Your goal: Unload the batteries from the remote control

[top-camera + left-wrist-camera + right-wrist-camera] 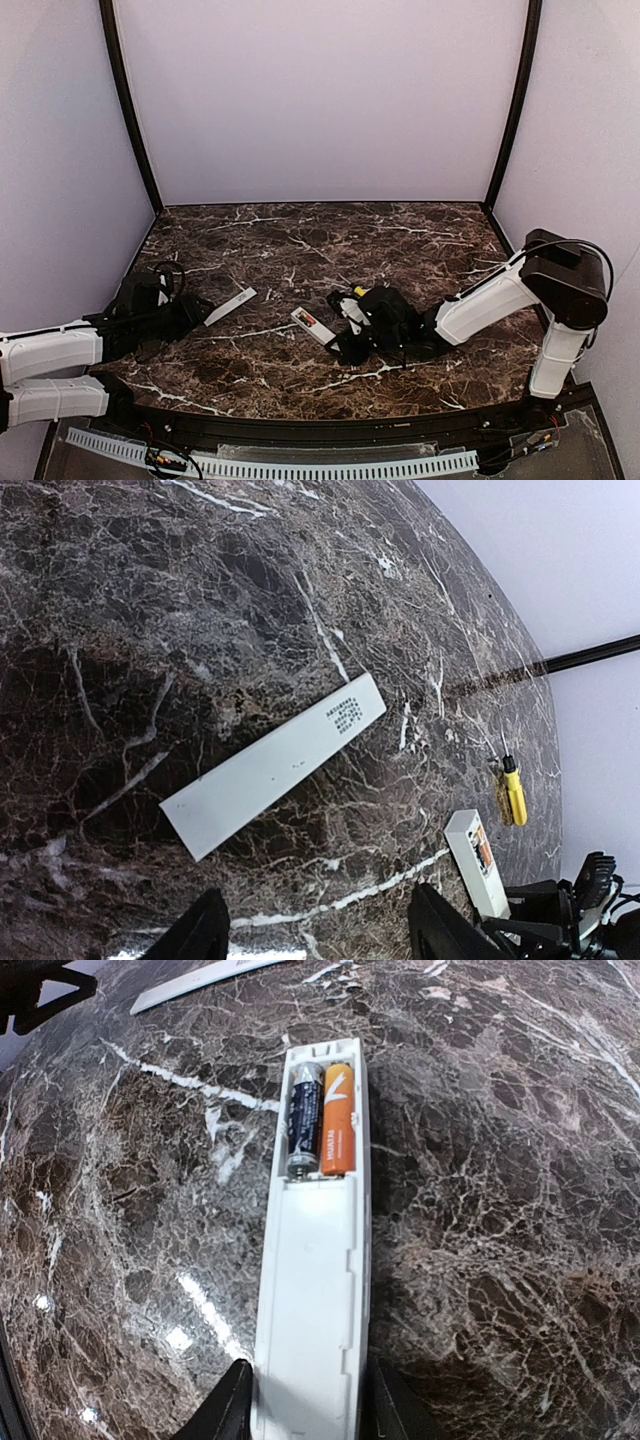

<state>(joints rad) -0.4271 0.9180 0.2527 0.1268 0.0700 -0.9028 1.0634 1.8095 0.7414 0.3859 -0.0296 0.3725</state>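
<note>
Table (300, 235): dark veined marble, bears everything else.

Right gripper (312, 1390): reaches in from the right and straddles one end of the remote control (310, 1290), a finger close along each long side. Cannot tell whether pressing on it or just clear of it.

Left gripper (320, 905): sits low at the table's left side, fingers parted, grasps nothing, faces the cover strip (275, 765).

Remote control: lies flat near the table's middle, back upward, battery compartment uncovered at the end away from the right gripper.

Cover strip: lies flat between left gripper and remote, apart from both, with dark print at one end.

Yellow stick (513, 792): lies near the remote, not touching it, dark tip.

Dark battery (303, 1120) and orange battery (338, 1120): sit side by side in the open compartment.
</note>
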